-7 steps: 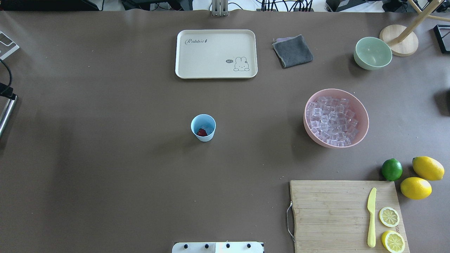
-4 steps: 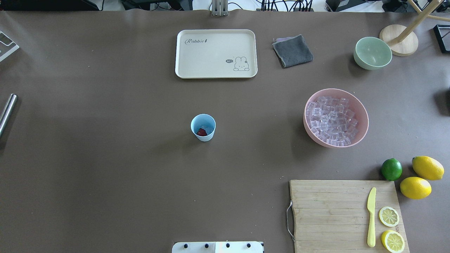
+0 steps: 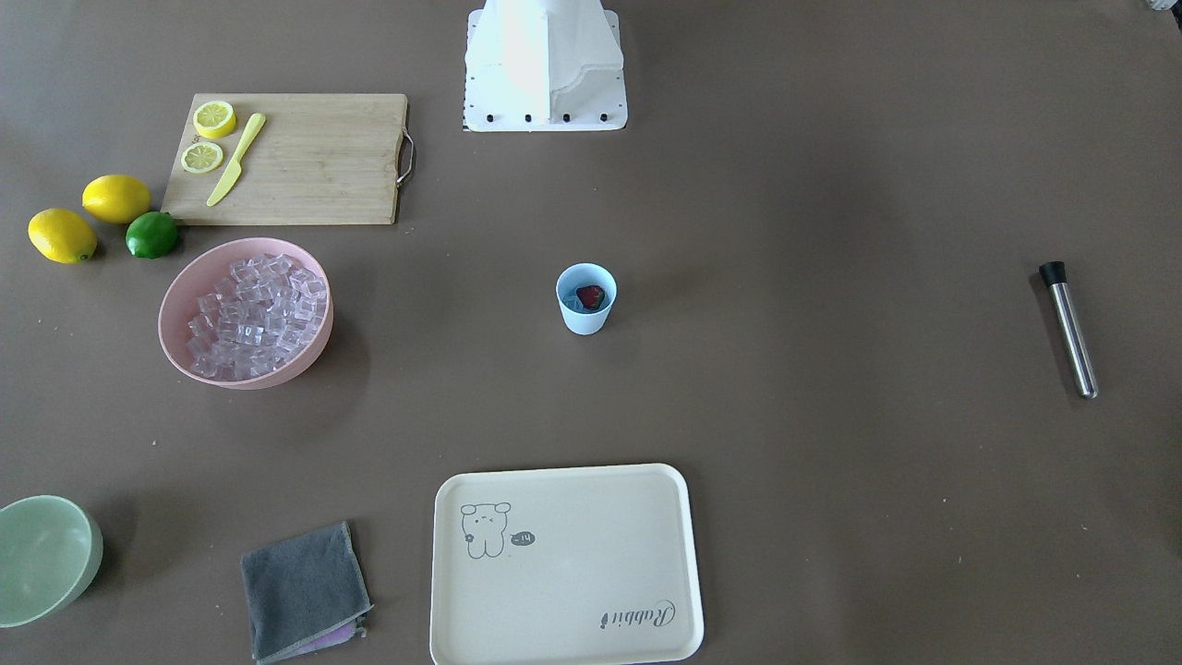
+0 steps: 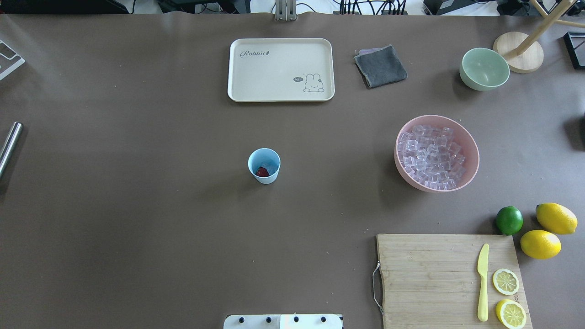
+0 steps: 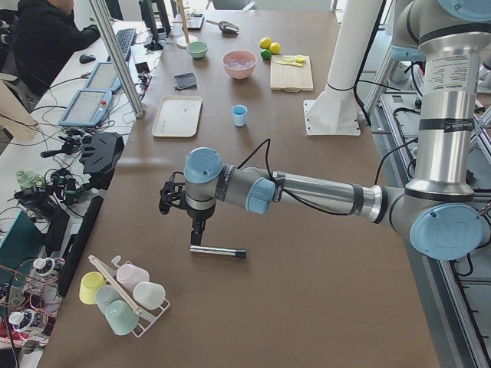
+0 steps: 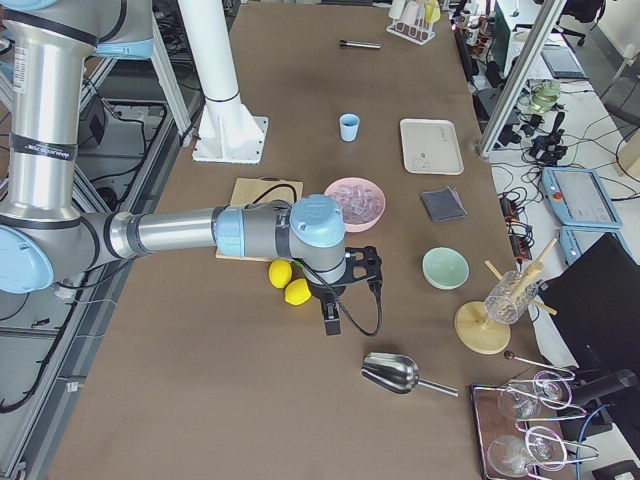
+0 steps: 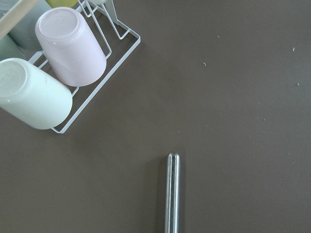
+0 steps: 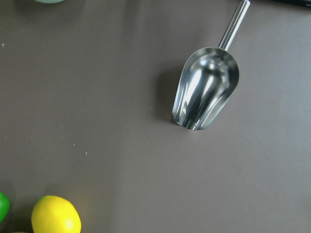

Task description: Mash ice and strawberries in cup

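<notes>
Fig.: Small pale blue plastic cup [image 4: 273,161] stood mid-table w/ red strawberry [image 4: 262,172] inside. Clear ice cubes [image 4: 432,157] filled round pink bowl [image 4: 475,153]. My left gripper [image 5: 197,236] hung over steel rod [image 5: 219,251]; my right gripper [image 6: 331,325] hung nr yellow lemons [image 6: 290,283]. Finger spread: cannot tell for either.

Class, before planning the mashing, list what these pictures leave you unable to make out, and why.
- The cup: what lies beside the strawberry is too small to tell.
- The metal rod: cut off by the overhead view's left edge.
- The scoop: handle end cut off by the right wrist view's top edge.
</notes>
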Motion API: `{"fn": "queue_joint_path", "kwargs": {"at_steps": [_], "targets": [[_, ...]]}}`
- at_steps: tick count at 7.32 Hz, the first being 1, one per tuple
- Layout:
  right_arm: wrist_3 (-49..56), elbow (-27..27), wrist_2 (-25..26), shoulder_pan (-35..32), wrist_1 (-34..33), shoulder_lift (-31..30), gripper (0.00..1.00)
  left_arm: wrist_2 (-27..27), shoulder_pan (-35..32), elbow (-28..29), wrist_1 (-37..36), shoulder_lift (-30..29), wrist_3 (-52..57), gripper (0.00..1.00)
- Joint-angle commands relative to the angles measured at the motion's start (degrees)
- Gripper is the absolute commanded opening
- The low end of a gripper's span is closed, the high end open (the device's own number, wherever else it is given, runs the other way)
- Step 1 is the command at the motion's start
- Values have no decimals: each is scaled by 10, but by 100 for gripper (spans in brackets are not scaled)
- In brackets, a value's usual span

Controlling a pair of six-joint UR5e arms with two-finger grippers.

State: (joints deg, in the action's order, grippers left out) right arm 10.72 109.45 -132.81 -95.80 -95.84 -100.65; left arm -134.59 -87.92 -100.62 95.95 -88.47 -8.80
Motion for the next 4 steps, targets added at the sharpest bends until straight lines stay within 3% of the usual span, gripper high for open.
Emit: {"fn": "queue_joint_path", "kwargs": {"at_steps": [1, 4], "targets": [[0, 1, -3, 0, -1, -3, 99, 9, -3, 13, -25, -7, 47, 98], [0, -2, -3, 0, -1, -1, 99, 12, -12, 60, -9, -18, 42, 98]]}}
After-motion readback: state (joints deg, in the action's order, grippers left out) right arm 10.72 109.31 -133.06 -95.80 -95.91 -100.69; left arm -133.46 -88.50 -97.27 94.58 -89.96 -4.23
